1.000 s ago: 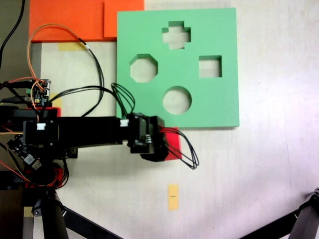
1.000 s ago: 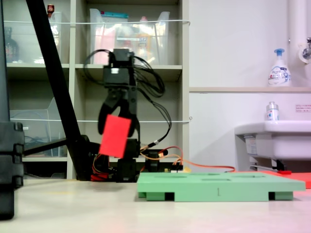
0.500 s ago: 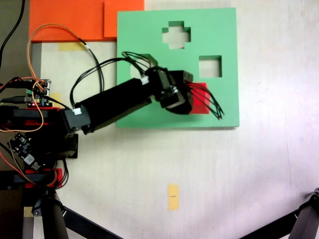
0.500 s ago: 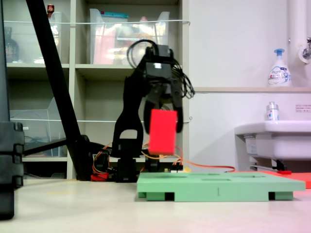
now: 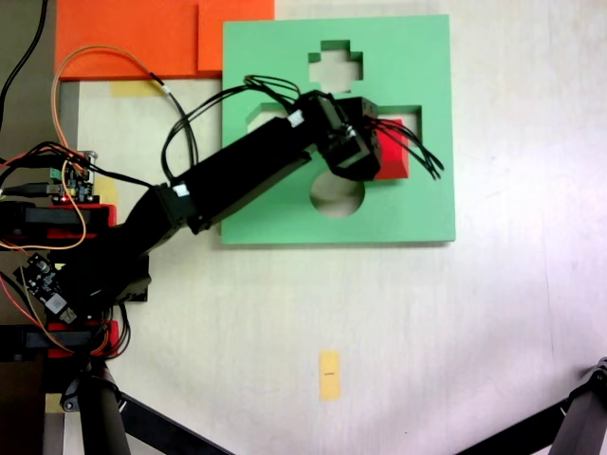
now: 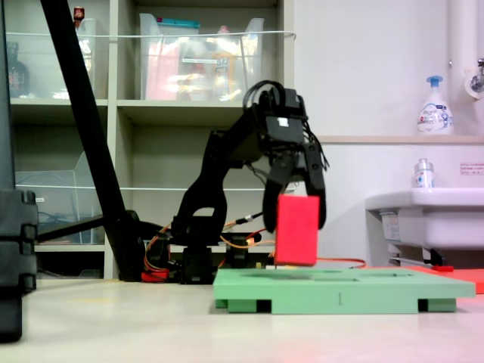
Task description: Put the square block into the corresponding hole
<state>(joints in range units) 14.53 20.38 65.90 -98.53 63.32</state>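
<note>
Moved toward upper right of first exterior view since earlier frame, gripper [image 5: 384, 152] clenched on block [image 5: 392, 156], now hanging just above hole [image 5: 410, 121] at board [image 5: 427, 204] right side; lowering and release still left.

One red cube [image 5: 392, 154], one green board [image 5: 432, 199] (four cutouts), two orange slabs [image 5: 123, 38].

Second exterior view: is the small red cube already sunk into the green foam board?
No, in the second exterior view the small red cube sits in the gripper, its whole height above the green foam board.
</note>
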